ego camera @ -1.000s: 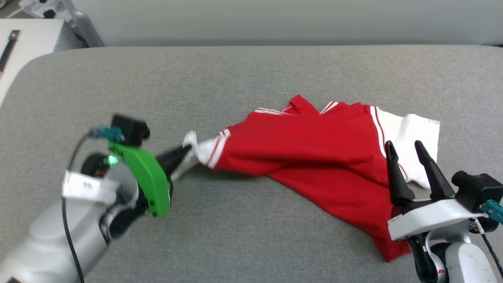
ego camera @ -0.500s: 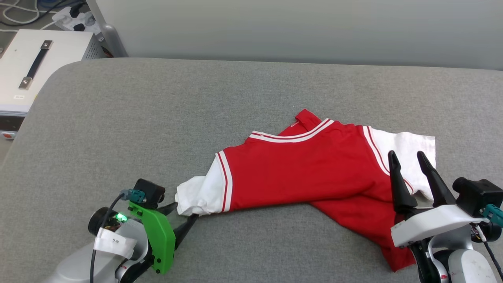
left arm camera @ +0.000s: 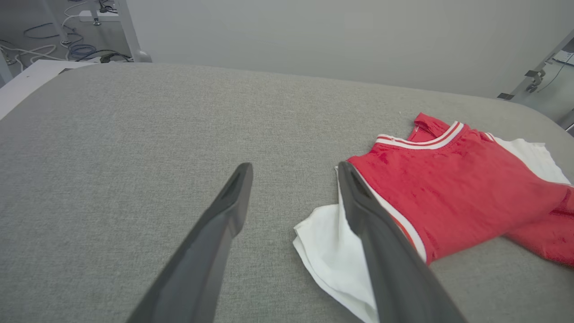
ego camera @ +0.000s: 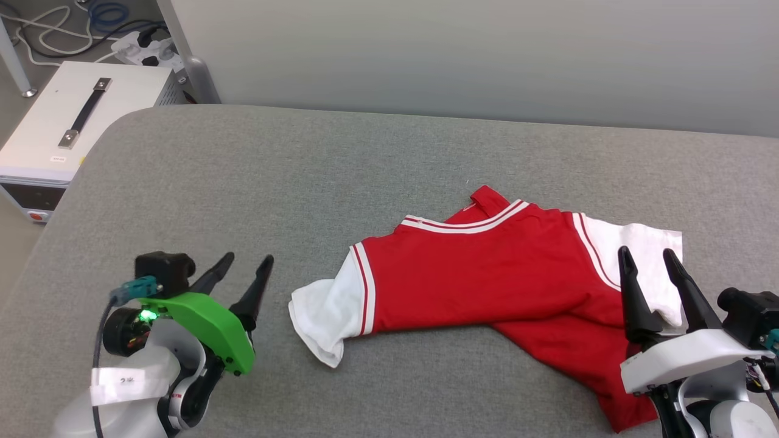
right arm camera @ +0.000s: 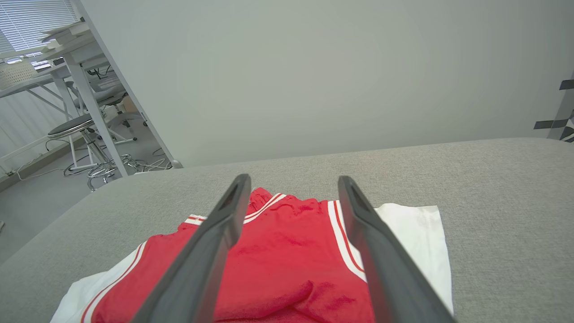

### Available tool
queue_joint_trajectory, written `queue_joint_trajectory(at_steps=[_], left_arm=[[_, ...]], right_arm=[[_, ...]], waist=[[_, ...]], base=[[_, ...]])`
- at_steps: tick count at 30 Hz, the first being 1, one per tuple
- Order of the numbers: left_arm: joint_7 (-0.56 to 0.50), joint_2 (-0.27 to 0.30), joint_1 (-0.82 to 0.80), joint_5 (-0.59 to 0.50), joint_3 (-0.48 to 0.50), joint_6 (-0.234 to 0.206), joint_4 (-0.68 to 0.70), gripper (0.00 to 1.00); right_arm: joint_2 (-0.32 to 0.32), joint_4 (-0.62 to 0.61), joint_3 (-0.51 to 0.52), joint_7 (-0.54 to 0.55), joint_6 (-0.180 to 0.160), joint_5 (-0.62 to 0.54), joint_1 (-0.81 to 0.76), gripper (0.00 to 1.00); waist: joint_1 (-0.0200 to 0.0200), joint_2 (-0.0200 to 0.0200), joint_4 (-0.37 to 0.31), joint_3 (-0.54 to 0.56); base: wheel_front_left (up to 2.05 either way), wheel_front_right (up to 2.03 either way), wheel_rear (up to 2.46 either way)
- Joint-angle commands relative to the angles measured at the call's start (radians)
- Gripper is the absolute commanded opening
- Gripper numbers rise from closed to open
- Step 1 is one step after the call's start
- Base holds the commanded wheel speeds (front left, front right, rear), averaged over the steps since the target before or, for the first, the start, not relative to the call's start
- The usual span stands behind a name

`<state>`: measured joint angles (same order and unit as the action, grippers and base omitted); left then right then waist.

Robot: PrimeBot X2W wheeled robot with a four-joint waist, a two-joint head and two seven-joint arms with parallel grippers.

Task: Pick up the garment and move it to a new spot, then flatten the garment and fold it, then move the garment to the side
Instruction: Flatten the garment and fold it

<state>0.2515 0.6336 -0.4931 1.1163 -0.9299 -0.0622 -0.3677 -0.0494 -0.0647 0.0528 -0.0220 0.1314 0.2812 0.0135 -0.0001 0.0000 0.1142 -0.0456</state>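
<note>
The garment (ego camera: 487, 274), a red jersey with white sleeves and striped trim, lies loosely spread on the grey table (ego camera: 365, 158), its lower part creased and folded toward the front right. My left gripper (ego camera: 246, 263) stands open just left of the white left sleeve (ego camera: 325, 310), apart from it. In the left wrist view the garment (left arm camera: 448, 188) lies to the right of my open left gripper (left arm camera: 293, 168). My right gripper (ego camera: 646, 254) is open above the garment's right side, by the white right sleeve (ego camera: 639, 243). The right wrist view shows the garment (right arm camera: 287, 255) below the open right gripper (right arm camera: 291, 179).
A white box with a black handle (ego camera: 79, 121) stands on the floor off the table's far left corner, with cables (ego camera: 109, 18) and a power strip behind it. A grey wall (ego camera: 487, 55) runs along the table's far edge. Desks and stools (right arm camera: 67, 125) stand further off.
My left gripper opened and let go of the white left sleeve, which dropped flat on the table. The gripper drew back to the left. The head camera tilted, shifting the whole picture down.
</note>
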Motion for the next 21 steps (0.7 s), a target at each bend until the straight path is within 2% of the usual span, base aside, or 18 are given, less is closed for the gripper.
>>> queue_joint_trajectory(at_steps=[1,5,6,9,12,14,15,21], left_arm=[[0.008,-0.005,0.038,0.018,0.037,-0.024,0.028,1.00],[0.010,-0.046,0.136,0.003,0.171,-0.091,0.127,1.00],[0.010,-0.082,0.201,-0.044,0.247,-0.113,0.185,1.00],[0.010,-0.129,0.236,-0.152,0.362,-0.118,0.242,1.00],[0.010,-0.222,0.292,-0.319,0.528,-0.069,0.337,1.00],[0.010,-0.278,0.341,-0.428,0.597,-0.030,0.370,1.00],[0.010,-0.356,0.402,-0.523,0.657,0.031,0.357,1.00],[0.010,-0.439,0.429,-0.627,0.717,0.122,0.285,1.00]], right_arm=[[-0.001,-0.008,0.002,0.002,-0.001,-0.006,-0.015,1.00],[-0.001,-0.023,0.004,0.005,-0.001,-0.006,-0.019,1.00],[-0.001,-0.035,-0.003,0.006,-0.001,-0.008,-0.016,1.00],[-0.001,-0.047,-0.016,0.001,-0.001,-0.012,-0.015,1.00],[-0.001,-0.055,-0.017,-0.011,-0.001,-0.017,-0.013,1.00],[-0.001,-0.058,-0.027,-0.022,-0.001,-0.015,-0.009,1.00],[-0.001,-0.059,-0.044,-0.034,-0.001,-0.029,-0.005,1.00],[-0.001,-0.054,-0.052,-0.047,-0.001,-0.036,0.004,1.00]], waist=[[0.0001,0.0000,0.004,0.001],[0.0001,0.0000,0.000,-0.005],[0.0001,0.0000,-0.004,-0.018],[0.0001,0.0000,-0.008,-0.029],[0.0001,0.0000,-0.014,-0.038],[0.0001,0.0000,-0.020,-0.043],[0.0001,0.0000,-0.027,-0.048],[0.0001,0.0000,-0.039,-0.054]], base=[[0.00,0.00,0.00],[0.00,0.00,0.00],[0.00,0.00,0.00],[0.00,0.00,0.00],[0.00,0.00,0.00],[0.00,0.00,0.00],[0.00,0.00,0.00],[0.00,0.00,0.00]])
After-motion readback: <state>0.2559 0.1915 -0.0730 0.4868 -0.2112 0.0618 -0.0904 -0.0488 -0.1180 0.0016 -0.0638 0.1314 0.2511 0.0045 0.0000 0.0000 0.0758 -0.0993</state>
